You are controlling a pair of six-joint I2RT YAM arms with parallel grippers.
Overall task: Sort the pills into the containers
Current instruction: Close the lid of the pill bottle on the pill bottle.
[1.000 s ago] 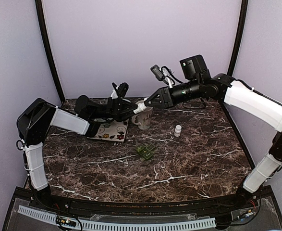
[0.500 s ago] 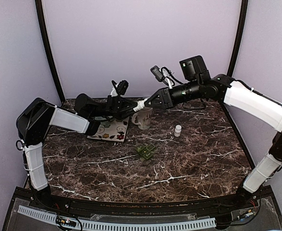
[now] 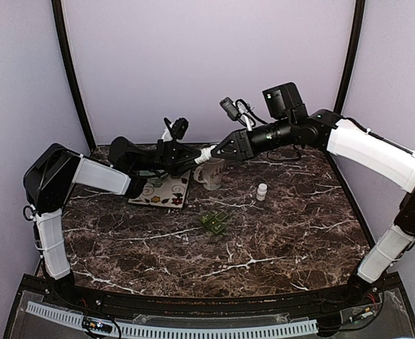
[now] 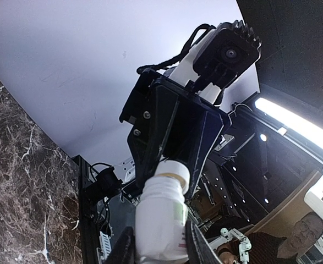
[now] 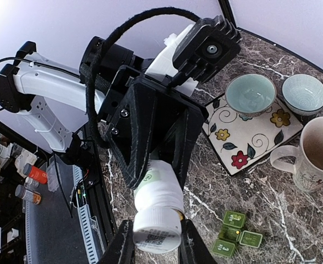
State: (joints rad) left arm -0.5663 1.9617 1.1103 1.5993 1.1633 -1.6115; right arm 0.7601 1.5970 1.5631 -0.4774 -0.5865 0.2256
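Note:
A white pill bottle (image 3: 206, 152) hangs in the air above the mug, held between both grippers. My left gripper (image 3: 194, 157) is shut on the bottle's body (image 4: 160, 220). My right gripper (image 3: 218, 150) is shut on its white cap (image 5: 157, 231), which sits on the neck with a thin yellowish ring showing under it. The left gripper (image 4: 160, 250) looks up at the right gripper. The right gripper (image 5: 155, 243) looks down along the bottle (image 5: 160, 190). A green pill organizer (image 3: 214, 222) lies open on the table and also shows in the right wrist view (image 5: 235, 234).
A beige mug (image 3: 211, 174) stands just below the bottle. A floral mat (image 3: 161, 192) holds two small bowls (image 5: 250, 93). A small white bottle (image 3: 262, 191) stands right of the mug. The table is dark marble.
Both grippers and the bottle between them have stayed at about the same height. Nothing on the table has moved.

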